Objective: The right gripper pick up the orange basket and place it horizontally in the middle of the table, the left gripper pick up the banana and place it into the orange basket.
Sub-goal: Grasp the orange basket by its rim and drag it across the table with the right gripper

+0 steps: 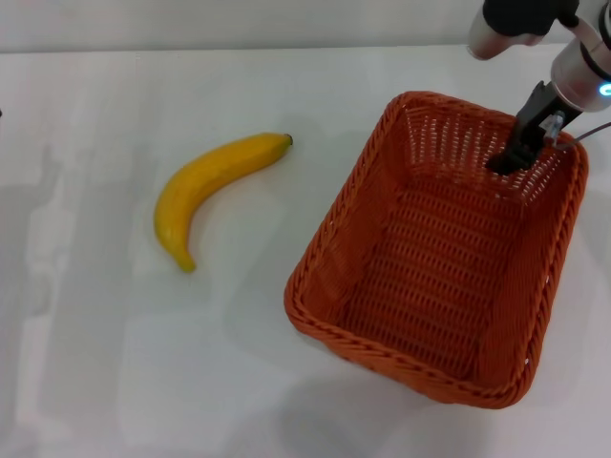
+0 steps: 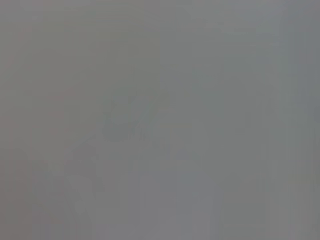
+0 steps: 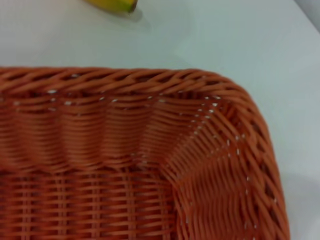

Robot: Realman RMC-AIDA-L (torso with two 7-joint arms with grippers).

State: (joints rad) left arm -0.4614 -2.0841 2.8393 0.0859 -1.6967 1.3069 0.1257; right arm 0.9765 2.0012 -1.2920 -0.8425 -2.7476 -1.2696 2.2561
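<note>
The basket (image 1: 434, 277) sits on the right half of the table (image 1: 115, 363), turned at an angle so that one corner points toward the near edge and its long sides run slantwise. It stands upright with nothing inside. The right gripper (image 1: 511, 153) comes in from the far right corner and reaches down at the basket's far right rim, its black fingers just inside the wall there; whether they are spread or pinched on the weave I cannot tell. The banana (image 1: 205, 191) lies flat on the table to the left of the basket, well apart from it, dark tip toward the far side. In the right wrist view, a basket (image 3: 150, 150) corner fills most of the picture, with one end of the banana (image 3: 115, 5) beyond the rim. The left gripper does not show anywhere, and the left wrist view is a plain grey blur.
</note>
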